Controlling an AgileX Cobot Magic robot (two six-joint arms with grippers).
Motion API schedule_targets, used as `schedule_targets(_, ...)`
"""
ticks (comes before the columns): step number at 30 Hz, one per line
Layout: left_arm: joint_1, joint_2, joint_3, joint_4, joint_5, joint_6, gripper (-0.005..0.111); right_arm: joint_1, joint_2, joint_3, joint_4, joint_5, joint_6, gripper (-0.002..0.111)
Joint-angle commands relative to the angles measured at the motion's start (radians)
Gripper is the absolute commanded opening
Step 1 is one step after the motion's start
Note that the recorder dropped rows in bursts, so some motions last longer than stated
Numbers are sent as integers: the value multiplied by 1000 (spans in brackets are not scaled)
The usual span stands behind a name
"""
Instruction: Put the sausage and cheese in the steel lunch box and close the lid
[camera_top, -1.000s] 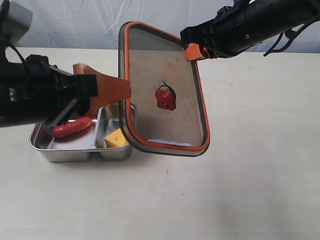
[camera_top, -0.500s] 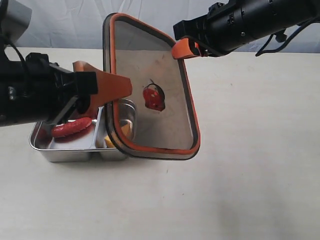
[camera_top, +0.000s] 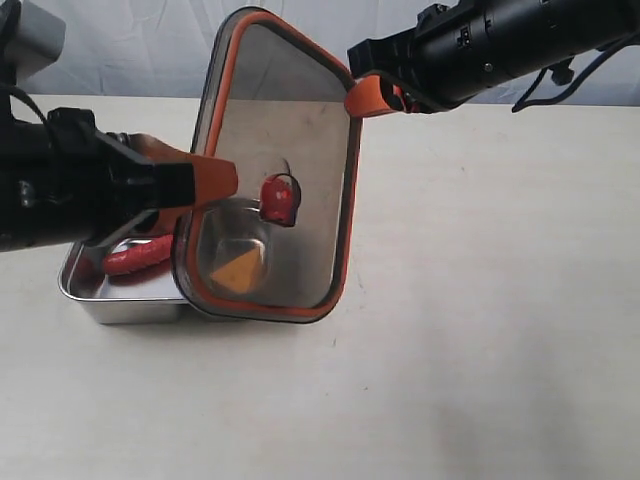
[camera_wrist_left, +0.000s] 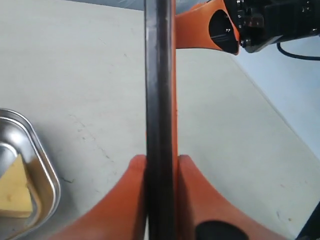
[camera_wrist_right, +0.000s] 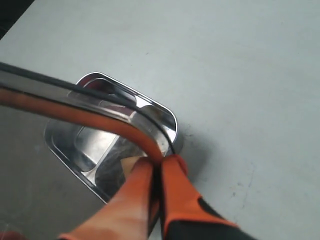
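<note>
The steel lunch box (camera_top: 75, 286) sits at the left with the dark-red sausage (camera_top: 138, 255) in its larger compartment. The yellow cheese (camera_top: 238, 272) lies in the smaller compartment and shows through the lid (camera_top: 300, 240). This dark, orange-rimmed lid hangs tilted over the box's right part, with its red valve tab (camera_top: 279, 199) in the middle. My right gripper (camera_top: 362, 97) is shut on the lid's far right corner. My left gripper (camera_top: 225, 178) is shut on its left edge. The left wrist view has both fingers (camera_wrist_left: 132, 180) pressed against the lid's edge (camera_wrist_left: 159, 75). Beside them are the cheese (camera_wrist_left: 14, 187) and the box rim (camera_wrist_left: 47, 175).
Bare beige table (camera_top: 480, 330) spreads to the right and in front of the box. A pale backdrop (camera_top: 130, 50) stands behind the table. In the right wrist view the box (camera_wrist_right: 167, 120) lies directly under the lid rim (camera_wrist_right: 90, 117) and my right gripper (camera_wrist_right: 161, 161).
The lid has swung left and down, now covering the cheese compartment. My left gripper has closed from about half open onto the lid's left edge. The right gripper has tightened its hold.
</note>
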Motion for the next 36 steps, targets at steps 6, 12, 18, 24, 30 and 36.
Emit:
schedule_targets(6,-2,-6,3,138,-63,14,0,-4,-15,0,-4,25,-52,27)
schedule_targets(12,-2,-6,3,229,-90,14,0,-6,-19,0,-4,6,-52,46)
schedule_targets(18,-2,-6,-36,634,-176,14,0,-6,-151,0,-141,-76,52,46)
schedule_targets(24,30,-6,-36,1130,-138,12,0,-6,-338,0,-370,-9,268,46)
schedule_targets(30,51,-6,-36,1490,-32,-4,0,-6,-417,2,-373,64,308,46)
schedule_targets(36,51,-4,-7,1785,1,-16,0,-4,-451,34,-341,142,308,46)
